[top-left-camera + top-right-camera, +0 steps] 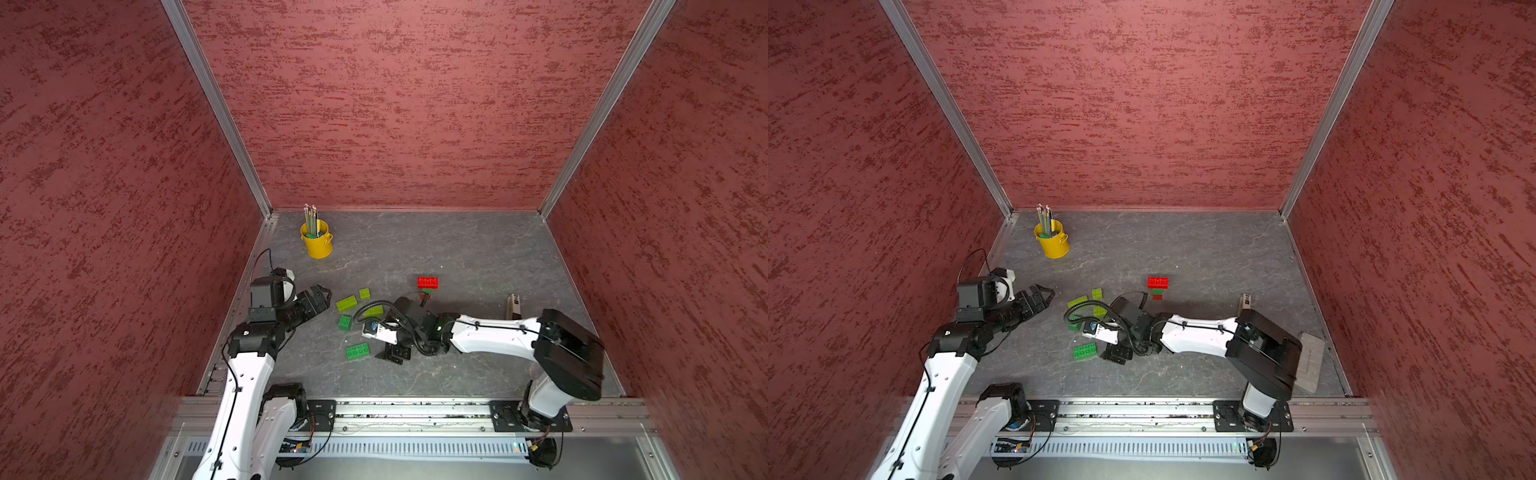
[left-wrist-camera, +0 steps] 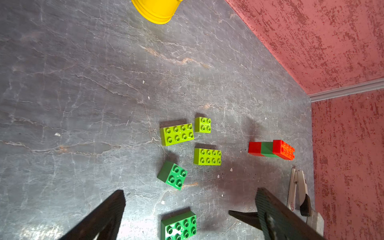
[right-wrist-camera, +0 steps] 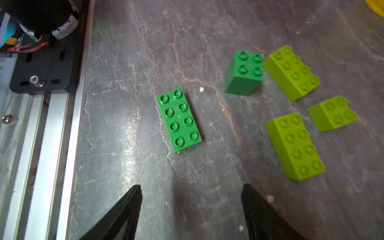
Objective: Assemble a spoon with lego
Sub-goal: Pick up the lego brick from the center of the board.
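My right claw [image 3: 192, 187]: jaws parted, empty. My left claw [image 2: 191, 191]: spread wide, empty. Spoon so far: only a red-and-green handle stack [image 2: 270, 150], at 2 o'clock of the loose bricks.

Next piece, I judge: the dark-green oblong brick [image 3: 178, 120], at my right claw's 9 o'clock from above. I should straddle its narrow width squarely before closing.

My wrist half-hides one lime oblong brick [image 1: 372, 311] in both top views.

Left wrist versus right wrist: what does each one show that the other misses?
Only left wrist: the red-and-green stack and a white-and-black oblong object. Only right wrist: the aluminium rail and black base plate. Both: the dark green oblong brick, dark green square brick, three lime bricks, and an edge of the yellow bucket.
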